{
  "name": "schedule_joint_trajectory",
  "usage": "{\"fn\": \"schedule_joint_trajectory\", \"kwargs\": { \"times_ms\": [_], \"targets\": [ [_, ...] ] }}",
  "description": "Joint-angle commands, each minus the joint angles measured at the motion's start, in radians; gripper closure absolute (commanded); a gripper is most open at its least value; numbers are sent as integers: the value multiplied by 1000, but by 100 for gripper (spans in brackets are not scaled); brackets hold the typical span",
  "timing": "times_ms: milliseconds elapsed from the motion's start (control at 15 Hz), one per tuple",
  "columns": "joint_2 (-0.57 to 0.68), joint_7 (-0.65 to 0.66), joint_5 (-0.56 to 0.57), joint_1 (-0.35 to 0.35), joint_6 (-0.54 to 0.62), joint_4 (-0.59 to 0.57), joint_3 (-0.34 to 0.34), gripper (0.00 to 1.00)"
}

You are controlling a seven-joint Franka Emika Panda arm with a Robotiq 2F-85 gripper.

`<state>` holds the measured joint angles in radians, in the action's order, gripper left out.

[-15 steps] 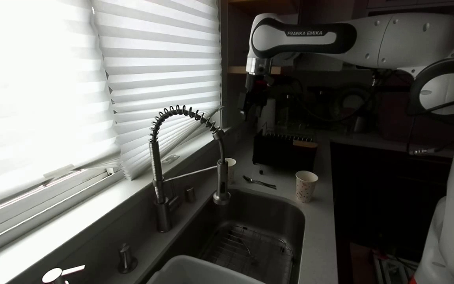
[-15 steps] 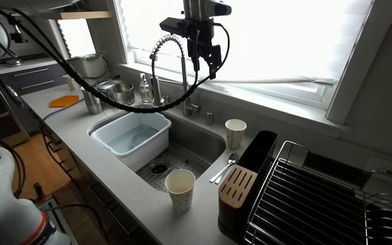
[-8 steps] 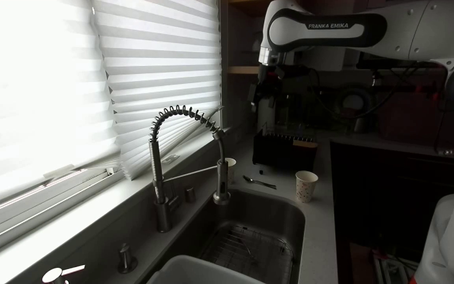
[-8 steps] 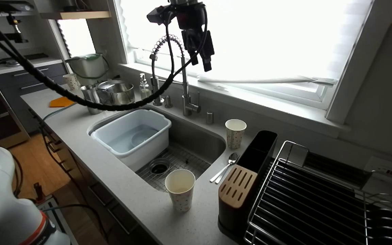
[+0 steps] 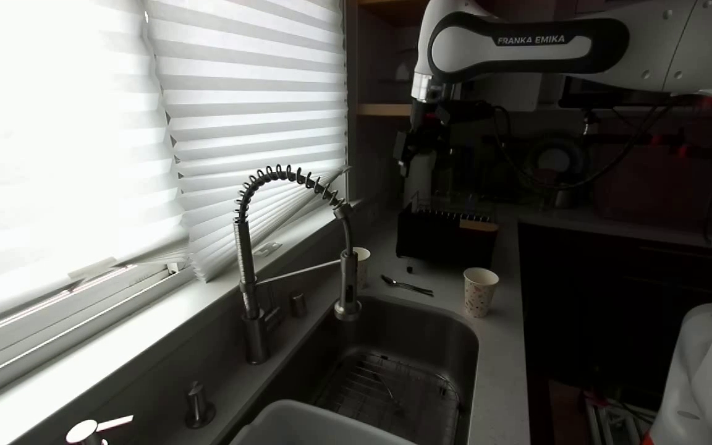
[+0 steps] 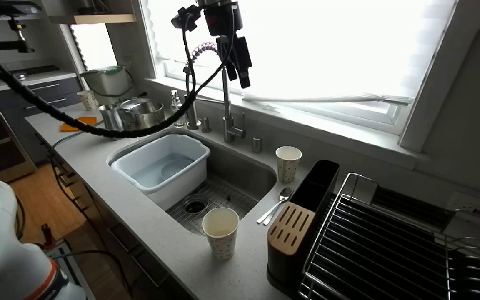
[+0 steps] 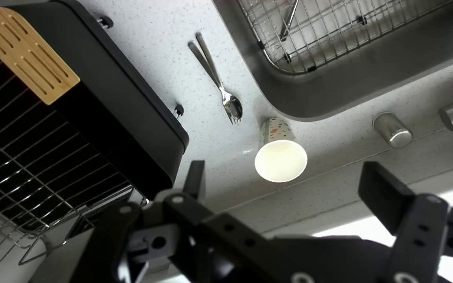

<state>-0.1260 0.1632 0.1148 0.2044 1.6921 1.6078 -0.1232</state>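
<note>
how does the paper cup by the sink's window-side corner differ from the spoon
The paper cup stands upright, while the spoon lies down. The cup is pale with a multicoloured print; the spoon is plain, shiny metal. The cup is broad and round-mouthed; the spoon is long and slender. Both are on the counter beside the sink.

Gripper (image 7: 283,177) up high, fingers spread, open air around it. Strip of counter (image 7: 214,147) between back cup (image 7: 280,161) and black holder (image 7: 104,76) passable but narrow; backsplash (image 7: 285,204) shuts off the far side. Spoon (image 7: 233,106) and fork (image 7: 233,118) lie flat, passable overhead. Tall faucet (image 6: 227,106) blocks window side of sink (image 6: 246,175). White tub (image 6: 181,189) takes up one end; room beside it to drop in. Front cup (image 6: 221,237) blocks near sink rim.
</note>
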Motion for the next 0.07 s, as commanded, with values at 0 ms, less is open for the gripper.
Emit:
{"fn": "schedule_joint_trajectory", "kwargs": {
  "times_ms": [0],
  "targets": [
    [2, 1, 2, -14, -4, -5, -13, 0]
  ]
}}
